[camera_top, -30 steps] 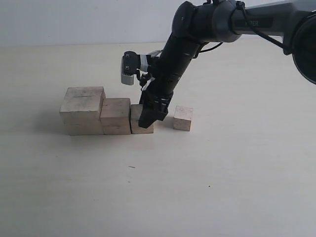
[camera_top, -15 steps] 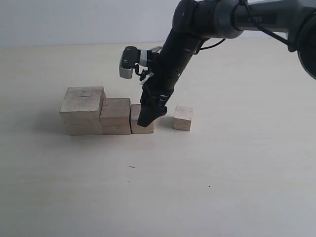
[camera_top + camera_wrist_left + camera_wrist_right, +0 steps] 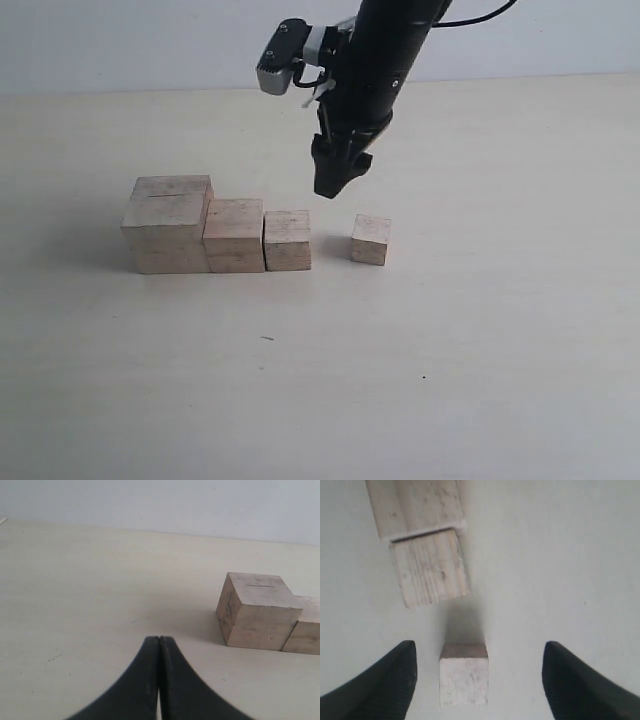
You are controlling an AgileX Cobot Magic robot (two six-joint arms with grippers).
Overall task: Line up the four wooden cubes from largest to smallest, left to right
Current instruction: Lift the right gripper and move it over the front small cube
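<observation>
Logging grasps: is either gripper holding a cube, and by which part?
Nothing is held: right gripper open in the air, left gripper shut on nothing.

Bare, unpainted wood throughout, pale and matt: the largest cube [image 3: 257, 611] has a thin dark crack on top, the second cube [image 3: 234, 236] faint grain, the third cube [image 3: 430, 567] clear straight grain, and the smallest cube [image 3: 464, 681] looks rough and chalky. The table [image 3: 480, 340] is smooth, matt cream. The right gripper [image 3: 329, 188] has matt black fingers [image 3: 385, 685], plastic by the look.
</observation>
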